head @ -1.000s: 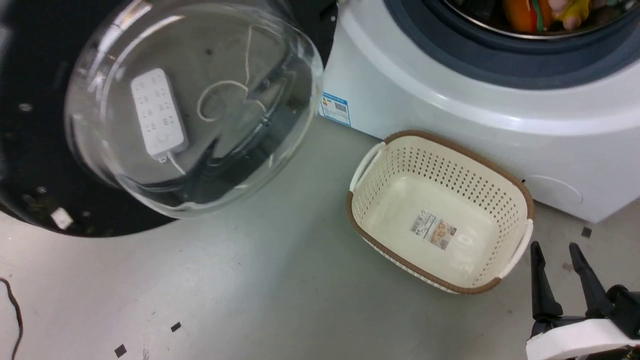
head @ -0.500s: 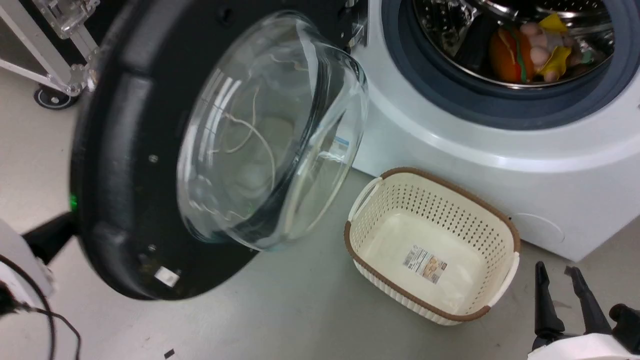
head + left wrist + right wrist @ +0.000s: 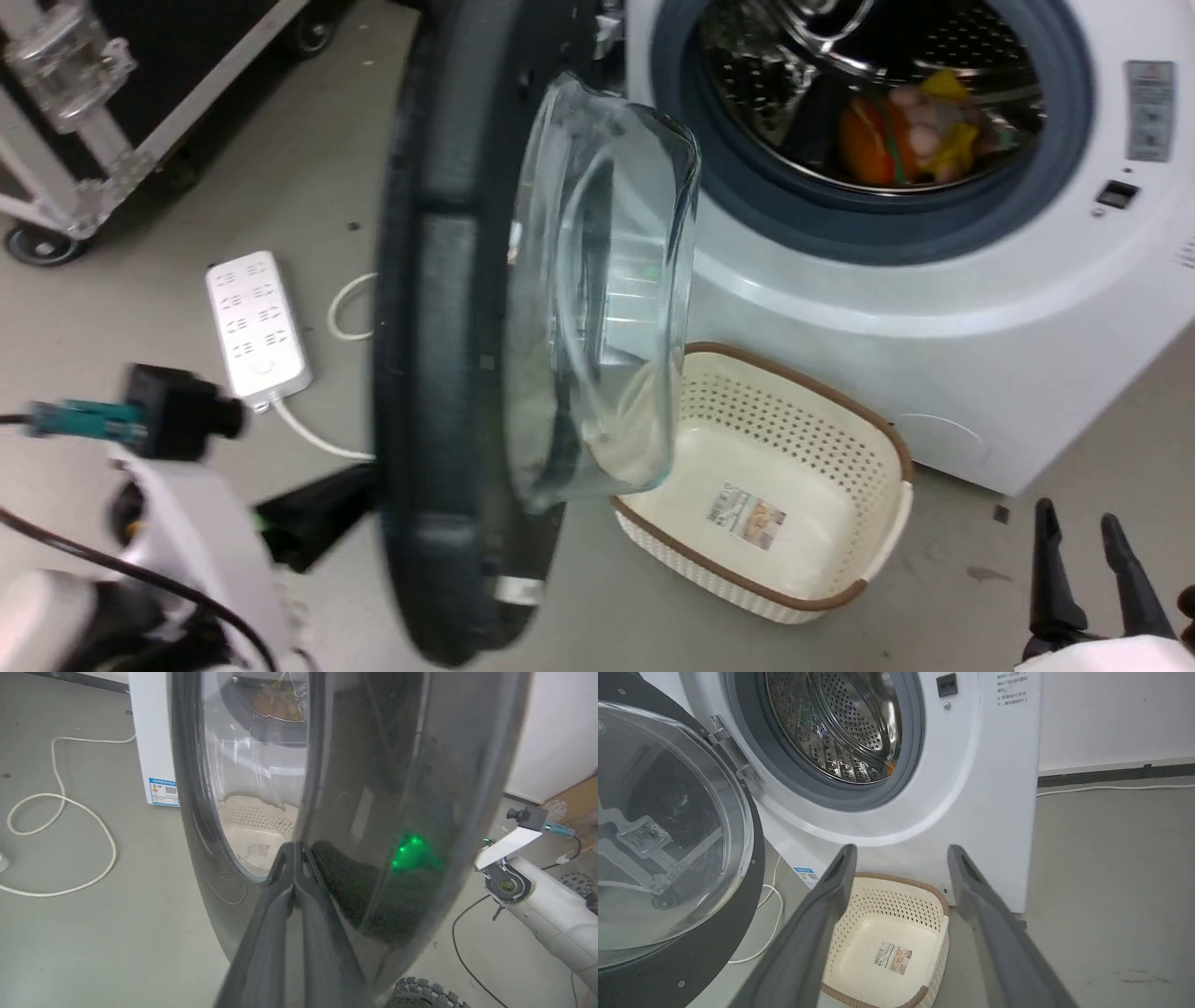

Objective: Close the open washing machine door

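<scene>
Because the door (image 3: 439, 280) hangs from a hinge (image 3: 733, 751) on the left of the washer (image 3: 840, 308), it can only be shut by a shove on its outer face. That is where the left tool (image 3: 295, 850) is: its two fingers are pinched together with nothing between them, tips set against the glossy black face just beside the lower edge of the glass bowl (image 3: 252, 788). Closed fingers make one stiff prod, which suits pushing better than a spread pair that could slip on the sheen.

The door stands about half-way round, edge-on from the head, its bowl bulging toward the porthole but well apart from the grey gasket (image 3: 887, 233). I judge the task to be mid-push, with the door not yet latched.

The right tool (image 3: 1092, 569) hangs low off the washer's right front corner, fingers spread wide and empty, seemingly parked outside the door's arc. A cream basket (image 3: 794, 420) sits on the floor (image 3: 299, 187) close to the washer's front. The bowl rides above it, so I expect no clash, though the clearance is hard to read. Soft toys (image 3: 896, 131) lie inside the drum (image 3: 840, 728), set back from the gasket. A power strip (image 3: 257, 322) lies on the floor to the left of the door.
</scene>
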